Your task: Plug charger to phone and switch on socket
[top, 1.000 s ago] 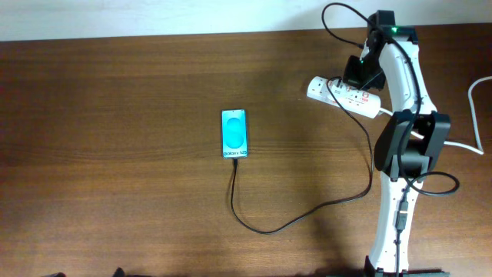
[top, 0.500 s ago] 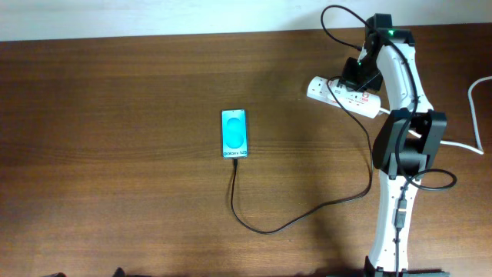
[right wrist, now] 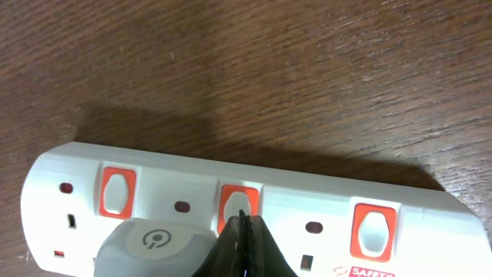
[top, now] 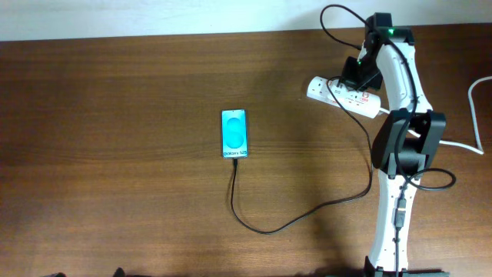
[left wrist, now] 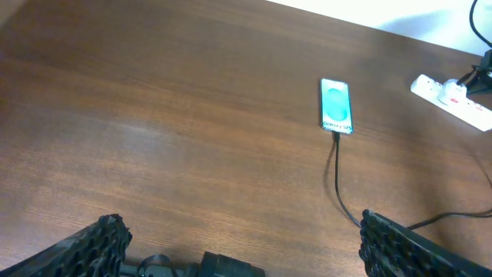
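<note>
Table (top: pixel 115 115): brown wood, fine straight grain, matte. Socket (top: pixel 342 94): white glossy plastic strip, rounded ends, three orange-red rocker switches (right wrist: pixel 237 208), upper right of the overhead frame. Charger (top: pixel 307 214): thin black cable looping from socket to phone's bottom edge. Phone (top: pixel 234 133): flat rectangle, cyan screen, centre frame. Right gripper (right wrist: pixel 241 231): dark fingers pressed together, holding nothing, tips at the middle switch. Left gripper (left wrist: pixel 242 240): spread wide, empty, ribbed pads, phone well apart at upper right.

Left of the phone (top: pixel 234 134) the desk (top: pixel 115 115) lies open, the charger (top: pixel 292 223) loops across the right half, and the right hand (right wrist: pixel 241 223) covers the socket (top: pixel 344 94).
</note>
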Tool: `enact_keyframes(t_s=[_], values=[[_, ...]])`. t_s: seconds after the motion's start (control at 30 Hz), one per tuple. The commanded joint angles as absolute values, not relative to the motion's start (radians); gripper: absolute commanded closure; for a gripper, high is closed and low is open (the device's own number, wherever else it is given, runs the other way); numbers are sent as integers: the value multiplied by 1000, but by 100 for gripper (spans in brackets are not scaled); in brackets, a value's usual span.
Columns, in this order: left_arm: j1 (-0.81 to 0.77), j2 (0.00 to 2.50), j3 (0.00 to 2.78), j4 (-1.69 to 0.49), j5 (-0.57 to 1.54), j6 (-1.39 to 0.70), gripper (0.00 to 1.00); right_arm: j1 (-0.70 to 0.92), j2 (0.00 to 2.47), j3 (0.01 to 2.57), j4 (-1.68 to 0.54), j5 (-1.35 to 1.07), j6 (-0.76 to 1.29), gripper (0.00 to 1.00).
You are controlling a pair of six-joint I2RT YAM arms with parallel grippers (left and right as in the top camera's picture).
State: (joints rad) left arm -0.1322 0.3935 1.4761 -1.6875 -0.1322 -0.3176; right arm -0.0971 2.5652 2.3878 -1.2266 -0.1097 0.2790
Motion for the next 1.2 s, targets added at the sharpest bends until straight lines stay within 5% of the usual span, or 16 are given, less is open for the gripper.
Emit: enact_keyframes(t_s=[0.0,1.17], values=[[-133,391,1472,-1688,-144,-332,1,-77,2589,2363,-1209,-120,267,96],[-133,391,1472,-1687,-144,-332,1,22,2592,2130,-1234,-88,244,96]])
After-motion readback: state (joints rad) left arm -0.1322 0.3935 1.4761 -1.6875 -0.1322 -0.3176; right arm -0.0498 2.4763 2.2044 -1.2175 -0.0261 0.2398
